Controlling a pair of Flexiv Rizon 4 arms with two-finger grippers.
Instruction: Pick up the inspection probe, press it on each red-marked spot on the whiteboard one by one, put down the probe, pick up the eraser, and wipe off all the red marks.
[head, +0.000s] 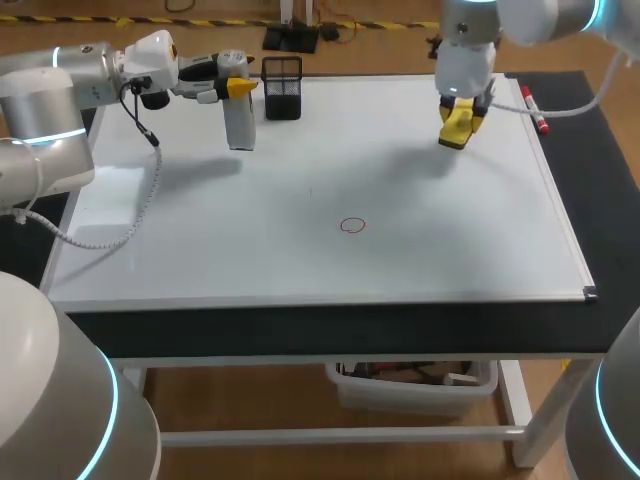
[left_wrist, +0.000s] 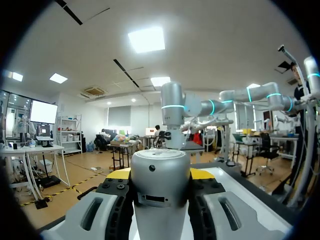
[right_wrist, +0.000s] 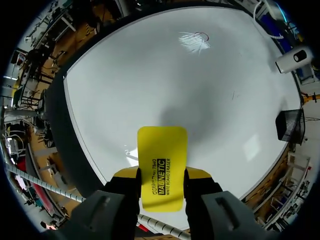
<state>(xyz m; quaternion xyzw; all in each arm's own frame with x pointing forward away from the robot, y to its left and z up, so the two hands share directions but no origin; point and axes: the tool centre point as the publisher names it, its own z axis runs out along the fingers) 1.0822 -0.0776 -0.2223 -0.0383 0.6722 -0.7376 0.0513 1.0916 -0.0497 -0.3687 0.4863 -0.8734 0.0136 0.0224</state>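
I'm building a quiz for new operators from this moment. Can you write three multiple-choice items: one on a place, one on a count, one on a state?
1. Where does the black mesh holder stand? A. at the whiteboard's far edge, near the probe; B. at its near edge; C. at its right edge.
2. How many red marks show on the whiteboard? A. one; B. three; C. five.
3. The right claw is: A. open, empty; B. shut on the yellow eraser; C. shut on the probe.
Answers: 1 A, the head view has it at the far edge beside the probe. 2 A, a single circle near the middle. 3 B, both fingers press the eraser's sides.
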